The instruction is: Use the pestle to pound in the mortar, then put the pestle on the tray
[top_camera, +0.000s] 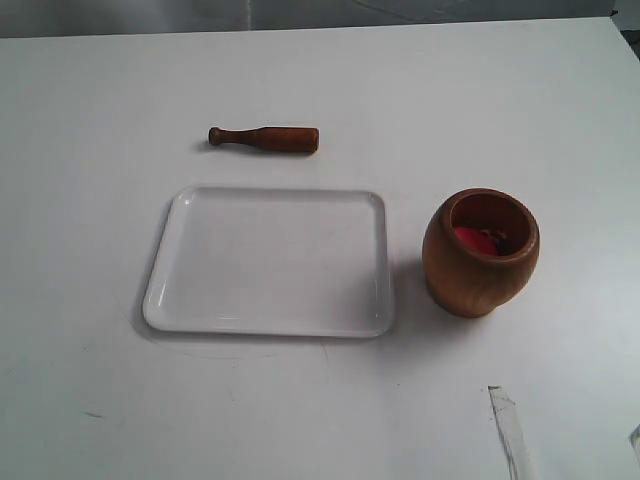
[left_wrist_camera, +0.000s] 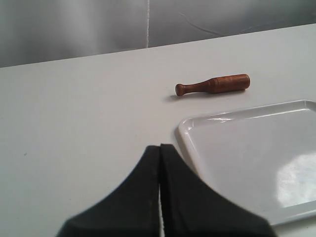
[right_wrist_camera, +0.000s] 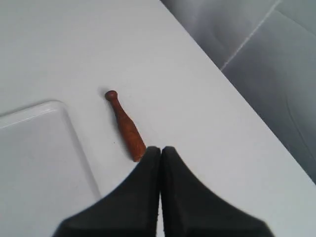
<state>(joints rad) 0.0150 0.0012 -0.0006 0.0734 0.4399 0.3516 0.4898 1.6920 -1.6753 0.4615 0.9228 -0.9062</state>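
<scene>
The reddish-brown pestle (top_camera: pixel 264 138) lies flat on the white table behind the tray, knob end to the left. A flat white tray (top_camera: pixel 180 300) sits in the middle, with nothing on it. To its right stands the brown wooden mortar (top_camera: pixel 480 272), something red showing inside. Neither gripper appears in the exterior view. My left gripper (left_wrist_camera: pixel 160 146) is shut and holds nothing; the pestle (left_wrist_camera: pixel 213 84) and a tray corner (left_wrist_camera: pixel 185 129) lie beyond it. My right gripper (right_wrist_camera: pixel 161 148) is shut too, its tips overlapping the thick end of the pestle (right_wrist_camera: pixel 125 125) in that view.
A strip of clear tape (top_camera: pixel 510 430) lies on the table near the front right. The table's far edge (top_camera: pixel 300 28) runs along the back, with a grey backdrop behind it.
</scene>
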